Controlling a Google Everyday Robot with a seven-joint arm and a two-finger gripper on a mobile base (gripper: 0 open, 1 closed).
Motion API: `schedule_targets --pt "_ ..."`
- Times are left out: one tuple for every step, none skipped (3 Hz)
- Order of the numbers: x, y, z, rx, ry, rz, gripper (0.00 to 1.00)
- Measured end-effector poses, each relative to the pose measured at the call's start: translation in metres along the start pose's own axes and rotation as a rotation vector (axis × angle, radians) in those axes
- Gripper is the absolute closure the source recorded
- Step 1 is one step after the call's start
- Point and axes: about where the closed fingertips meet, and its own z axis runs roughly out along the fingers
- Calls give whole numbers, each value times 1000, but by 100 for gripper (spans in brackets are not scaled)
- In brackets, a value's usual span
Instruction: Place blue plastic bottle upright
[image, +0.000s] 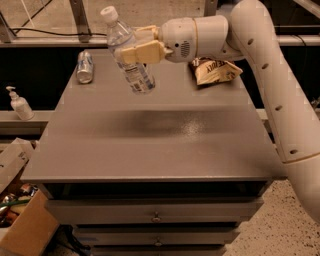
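The blue plastic bottle (131, 62) is a small clear ribbed bottle with a white cap and a printed label. It hangs in the air over the back middle of the grey cabinet top (150, 145), tilted, cap up and to the left, base down and to the right. My gripper (136, 44) is shut on the bottle's upper body, with its tan fingers (142, 51) on either side. The white arm reaches in from the right. The bottle's base is above the surface and does not touch it.
A silver metal can (85, 66) lies at the back left of the top. A brown snack bag (215, 71) lies at the back right. A white pump-dispenser bottle (19, 104) stands on a ledge to the left. Cardboard boxes (17, 220) sit on the floor at lower left.
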Motion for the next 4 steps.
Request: schedule_targets --pt "6 -7 -6 -11 1 -115 100" --pt "7 -12 -5 -33 -16 -180 100" --pt "1 -23 -6 -68 12 -123 100" --pt "-8 -40 1 -95 74 -49 100"
